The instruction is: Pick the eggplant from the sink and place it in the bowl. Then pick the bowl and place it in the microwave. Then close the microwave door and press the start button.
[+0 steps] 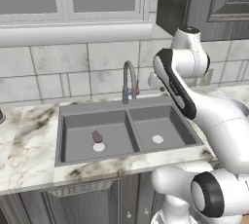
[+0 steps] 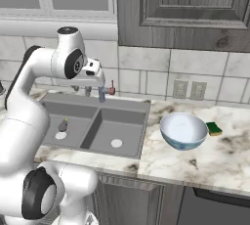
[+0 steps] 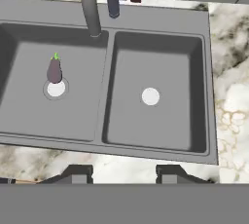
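Note:
The small dark purple eggplant [image 1: 97, 135] [image 2: 63, 124] [image 3: 54, 69] stands in the left basin of the dark grey sink [image 1: 131, 131] [image 2: 92, 130] [image 3: 110, 89], right beside that basin's pale drain. On the marble counter to the right of the sink sits the bowl [image 2: 183, 130], pale inside, blue-patterned outside, with nothing in it. My gripper [image 3: 124, 175] is open and holds nothing. It hangs well above the sink, looking down over the front rim near the divider, to the right of the eggplant. The microwave and its door are out of view.
A curved steel faucet [image 1: 129, 79] [image 3: 90, 4] with a red-tipped handle rises behind the divider, close to my hand. A green sponge [image 2: 213, 128] lies just right of the bowl. Wall outlets [image 2: 189, 90] and a dark upper cabinet [image 2: 185, 4] stand behind the counter.

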